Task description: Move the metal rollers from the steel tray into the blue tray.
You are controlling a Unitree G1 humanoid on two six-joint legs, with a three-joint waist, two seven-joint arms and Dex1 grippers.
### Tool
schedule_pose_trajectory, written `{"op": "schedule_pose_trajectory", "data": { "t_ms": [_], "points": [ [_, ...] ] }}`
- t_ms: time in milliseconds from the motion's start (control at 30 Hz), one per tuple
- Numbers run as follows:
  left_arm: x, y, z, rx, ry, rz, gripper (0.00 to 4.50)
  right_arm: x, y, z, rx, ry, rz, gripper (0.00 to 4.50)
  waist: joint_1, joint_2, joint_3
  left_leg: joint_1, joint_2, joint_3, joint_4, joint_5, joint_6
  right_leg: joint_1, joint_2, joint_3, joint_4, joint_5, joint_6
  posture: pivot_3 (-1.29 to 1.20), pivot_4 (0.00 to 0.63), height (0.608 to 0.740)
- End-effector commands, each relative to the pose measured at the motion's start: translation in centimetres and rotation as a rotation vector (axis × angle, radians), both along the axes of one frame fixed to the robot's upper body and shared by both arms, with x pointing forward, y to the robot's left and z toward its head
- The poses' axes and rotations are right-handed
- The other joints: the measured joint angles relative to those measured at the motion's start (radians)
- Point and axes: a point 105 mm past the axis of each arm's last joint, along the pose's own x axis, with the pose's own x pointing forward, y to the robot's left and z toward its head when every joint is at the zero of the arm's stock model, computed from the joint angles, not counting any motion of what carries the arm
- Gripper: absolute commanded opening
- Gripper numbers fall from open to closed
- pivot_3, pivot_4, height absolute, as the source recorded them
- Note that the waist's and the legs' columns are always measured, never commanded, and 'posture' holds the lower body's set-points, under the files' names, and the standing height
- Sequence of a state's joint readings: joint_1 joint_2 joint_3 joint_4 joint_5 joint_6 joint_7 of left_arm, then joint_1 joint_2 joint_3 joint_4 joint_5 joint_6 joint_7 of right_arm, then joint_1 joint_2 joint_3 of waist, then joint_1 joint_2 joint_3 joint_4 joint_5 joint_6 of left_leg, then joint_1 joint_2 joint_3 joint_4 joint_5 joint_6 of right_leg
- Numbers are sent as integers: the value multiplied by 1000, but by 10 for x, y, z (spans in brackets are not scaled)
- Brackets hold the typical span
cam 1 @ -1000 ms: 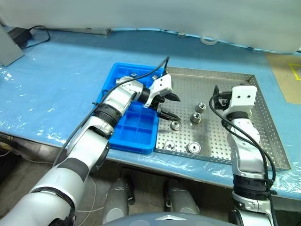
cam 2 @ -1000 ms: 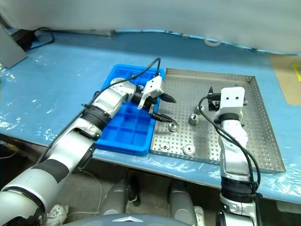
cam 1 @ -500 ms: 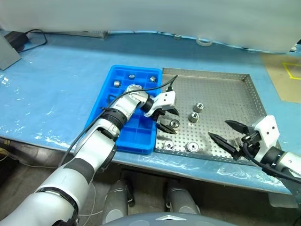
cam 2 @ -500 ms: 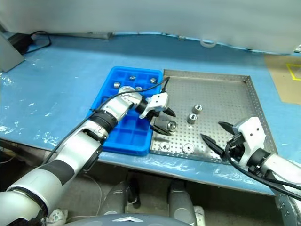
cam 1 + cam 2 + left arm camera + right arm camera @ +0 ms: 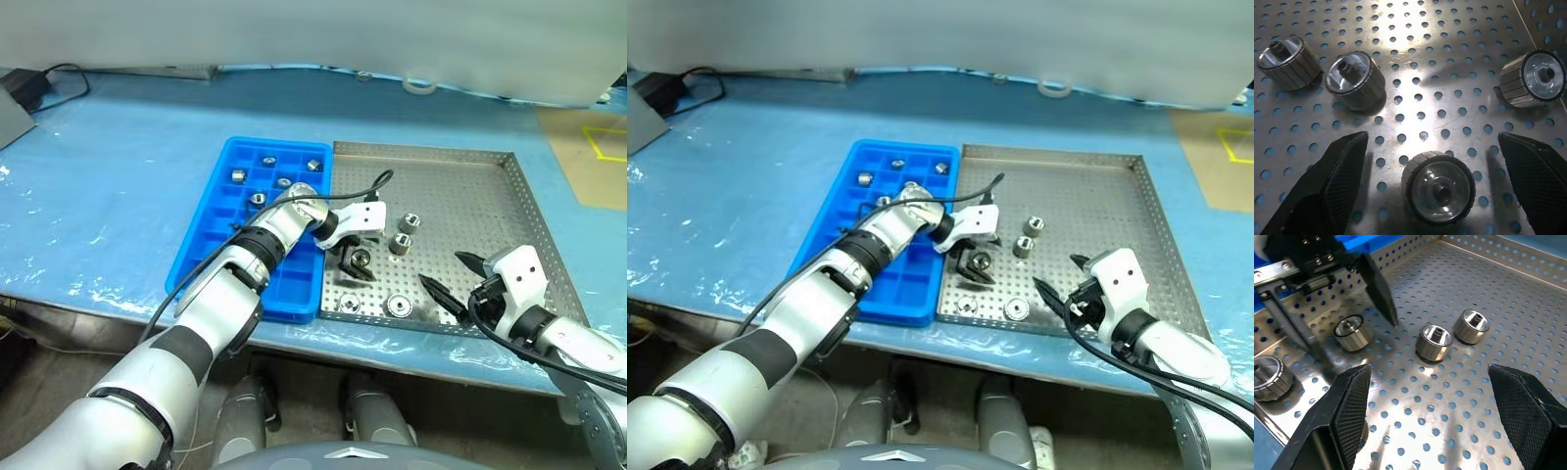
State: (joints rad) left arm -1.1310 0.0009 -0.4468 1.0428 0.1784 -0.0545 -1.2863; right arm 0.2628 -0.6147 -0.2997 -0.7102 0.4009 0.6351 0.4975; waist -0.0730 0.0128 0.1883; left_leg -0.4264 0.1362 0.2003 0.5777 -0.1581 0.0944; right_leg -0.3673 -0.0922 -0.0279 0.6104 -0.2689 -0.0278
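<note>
The left gripper (image 5: 355,257) is hovering with jaws spread wide on either side of one roller (image 5: 1438,187) in the near-left part of the steel tray (image 5: 490,196), not yet touching it. The right gripper (image 5: 454,278) is waiting over the tray's near-right area, jaws likewise released and empty. Five metal rollers (image 5: 403,236) are lying in the steel tray: two mid-tray, two along the near rim, and the targeted one. The blue tray (image 5: 206,245), just left on the worktop (image 5: 108,166), is already holding several rollers in its far compartments. Each roller is probably rigid, dense and slick, liable to roll; gripping across the ribbed outer wall is looking soundest.
</note>
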Motion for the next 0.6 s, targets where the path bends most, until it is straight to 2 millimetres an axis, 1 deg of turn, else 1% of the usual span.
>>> {"op": "schedule_pose_trajectory", "data": {
  "t_ms": [33,133,200,400,600],
  "points": [
    [2,15,-14,81,12,13,4500,1,1,5,-4,-43,-5,3992,-5,1,0,0,0,0,0,0,0,0,0,0,0,0,0,-509,150,740],
    [5,20,-18,126,-13,21,4500,3,-3,4,12,-54,-36,3992,-13,1,-1,2,0,0,0,-2,-3,1,0,0,0,0,0,-510,150,740],
    [9,22,-20,157,-60,24,4500,6,-5,3,5,-61,-46,3992,-20,1,-1,3,0,0,0,-2,-3,2,0,0,-1,0,0,-512,150,740],
    [22,22,-11,170,-151,63,4500,7,-4,-1,-1,-62,-52,3992,-26,1,0,5,0,0,0,-2,-3,4,0,0,-3,0,-1,-514,150,740],
    [30,28,-14,207,-198,94,4500,8,-3,-3,-1,-70,-62,3992,-26,0,0,5,0,0,0,-2,-3,4,0,0,-4,2,-3,-516,150,740]
  ]
}}
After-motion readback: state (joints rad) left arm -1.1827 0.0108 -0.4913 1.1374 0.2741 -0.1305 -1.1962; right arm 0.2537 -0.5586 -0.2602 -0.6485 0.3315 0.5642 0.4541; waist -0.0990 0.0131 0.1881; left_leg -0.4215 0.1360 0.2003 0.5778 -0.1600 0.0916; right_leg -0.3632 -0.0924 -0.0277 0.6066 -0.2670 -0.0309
